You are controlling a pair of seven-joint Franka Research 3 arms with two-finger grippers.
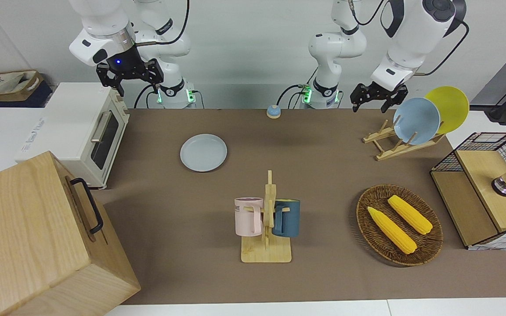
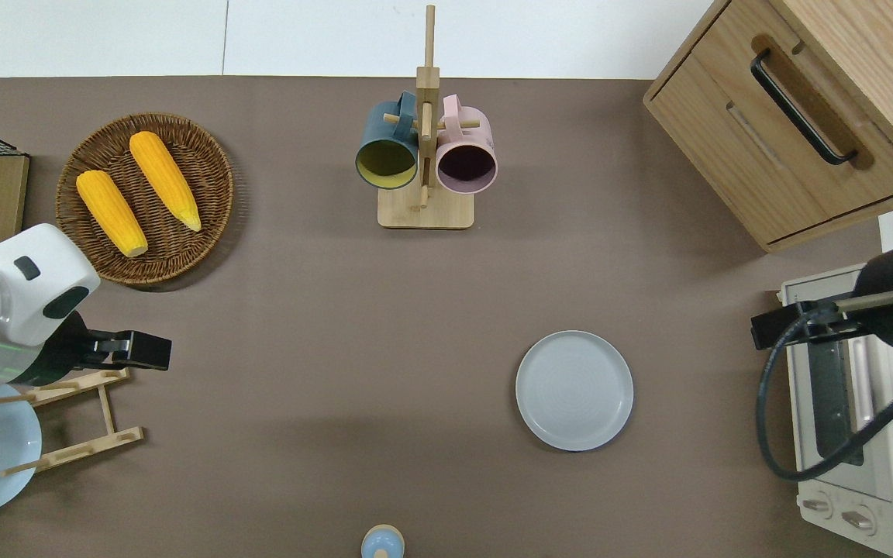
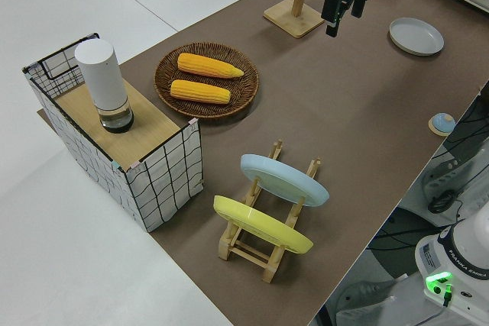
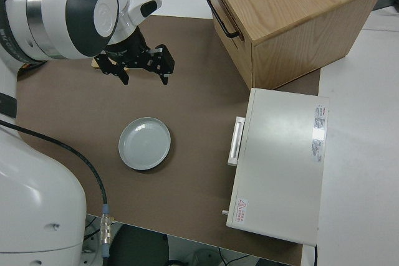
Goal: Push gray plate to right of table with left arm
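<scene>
1. The pink mug (image 1: 248, 216) on the wooden rack shows dark letters, read as "ME", at its 11 o'clock edge.
2. The left arm (image 3: 458, 253) base casing carries "FRANKA EMIKA".
3. The white toaster oven (image 2: 865, 434) has a red triangular warning sticker at its 5 o'clock corner; the sticker's wording cannot be read.

Two corn cobs (image 2: 136, 191) in wicker basket (image 2: 206, 155), mugs on wooden rack (image 2: 425, 209), toaster oven (image 1: 81, 127), possibly a bell (image 1: 273, 111).
</scene>
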